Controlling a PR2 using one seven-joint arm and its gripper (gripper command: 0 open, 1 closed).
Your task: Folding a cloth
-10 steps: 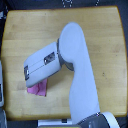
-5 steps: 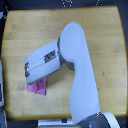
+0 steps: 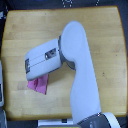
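The pink-magenta cloth (image 3: pixel 39 85) lies on the wooden table (image 3: pixel 30 30) toward the exterior view's lower left. Only part of it shows, since my white arm and forearm (image 3: pixel 75 60) reach over it from the lower right. My gripper is at the end of the white wrist housing (image 3: pixel 42 59), right above the cloth's upper edge, and its fingers are hidden beneath the housing. Whether the fingers are touching or holding the cloth does not show.
The table's edges run along the exterior view's left and top. Dark floor shows beyond the top edge (image 3: pixel 65 4). A pale object (image 3: pixel 2 85) sits at the left border, off the table.
The wrist housing has shifted slightly toward the exterior view's right and up. The cloth looks a little more bunched under it.
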